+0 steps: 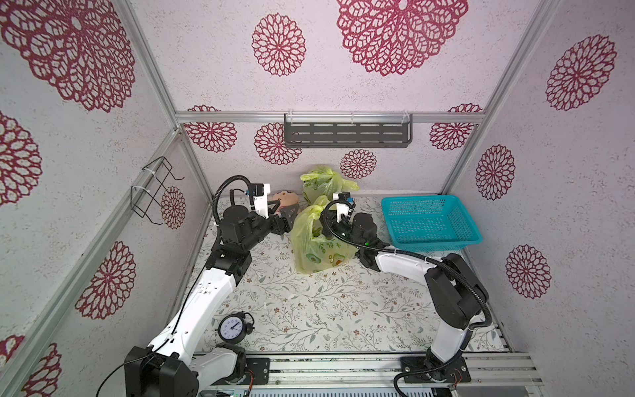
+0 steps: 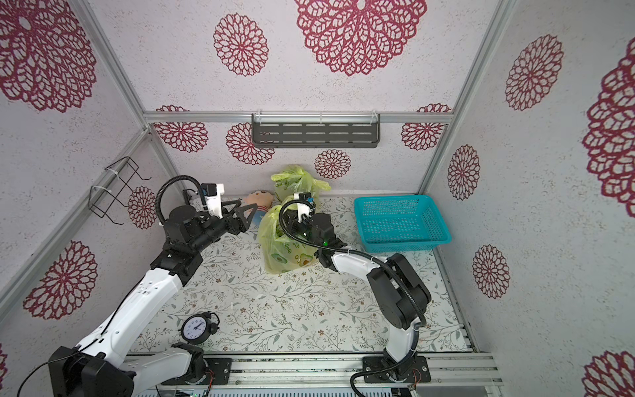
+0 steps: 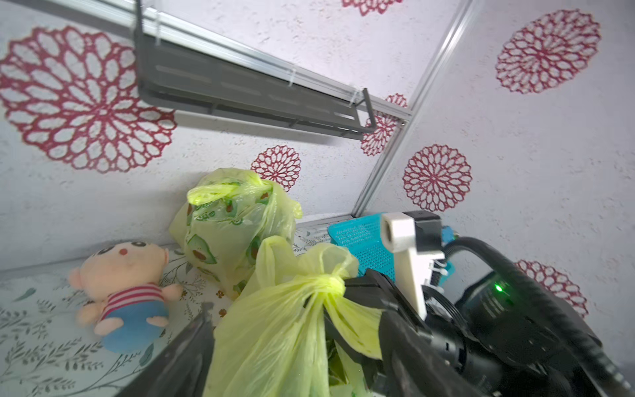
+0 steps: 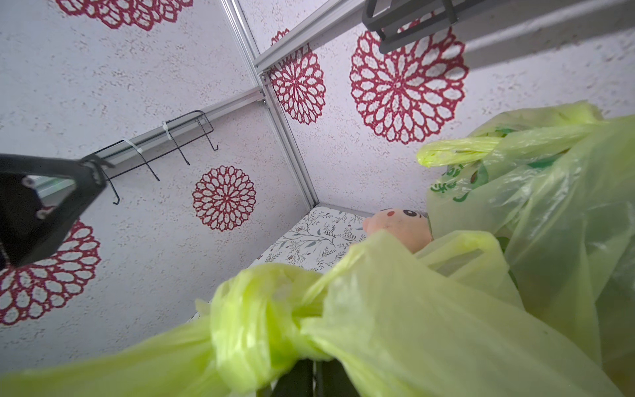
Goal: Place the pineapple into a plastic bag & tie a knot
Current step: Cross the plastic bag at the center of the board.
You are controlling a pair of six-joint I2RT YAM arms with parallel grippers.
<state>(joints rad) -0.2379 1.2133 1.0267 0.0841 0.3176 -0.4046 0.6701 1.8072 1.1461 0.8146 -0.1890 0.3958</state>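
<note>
table point(image 1: 309, 309): one, under a floral cloth; all you work with sits on it.
basket point(image 1: 439, 244): one, teal, at the right near the back wall.
shelf point(image 1: 347, 134): one, dark, on the back wall.
wire rack point(image 1: 154, 192): one, on the left wall.
bags: you have two, both yellow-green with an avocado print.
front bag point(image 1: 309, 247): stands mid-table with its long axis upright, the knot point(image 3: 324, 285) at the top and the loose handle end pointing up.
back bag point(image 1: 318, 187): tied, against the back wall just behind the front bag.
pineapple point(image 3: 335, 366): inside the front bag. You see only green leaves below the knot, so you cannot tell which way it points.
doll point(image 1: 285, 199): one, lying left of the back bag.
clock point(image 1: 232, 326): one, near the front edge by your left arm.
right gripper point(image 3: 354, 288): pressed together on the front bag's handle beside the knot.
left gripper point(image 2: 250, 216): spread wide beside the front bag's top, gripping nothing.
</note>
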